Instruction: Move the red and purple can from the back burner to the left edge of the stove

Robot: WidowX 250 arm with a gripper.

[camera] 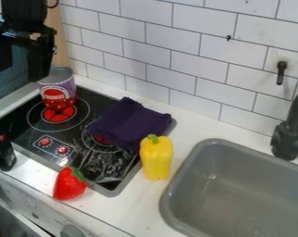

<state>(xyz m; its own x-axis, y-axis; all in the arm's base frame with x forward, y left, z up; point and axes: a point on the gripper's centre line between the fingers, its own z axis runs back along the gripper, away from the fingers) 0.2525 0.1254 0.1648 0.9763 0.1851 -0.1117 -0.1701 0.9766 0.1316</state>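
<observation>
At the upper left, my black gripper [19,65] hangs open with nothing between its fingers, above and to the left of a can. The can [57,91], red and purple with a label, stands upright on the back left burner. A dark purple cloth [132,124] lies crumpled over the right part of the black stovetop [74,125]. Just right of the stove's edge, a yellow bell pepper [156,158] stands on the white counter. At the stove's front edge sits a red strawberry [69,185] with a green leaf.
A small dark bottle [5,155] with a red cap is at the stove's front left. The grey sink [176,190] and black faucet [292,134] are at the right. A white tiled wall [189,51] runs behind the counter; stove knobs line the front.
</observation>
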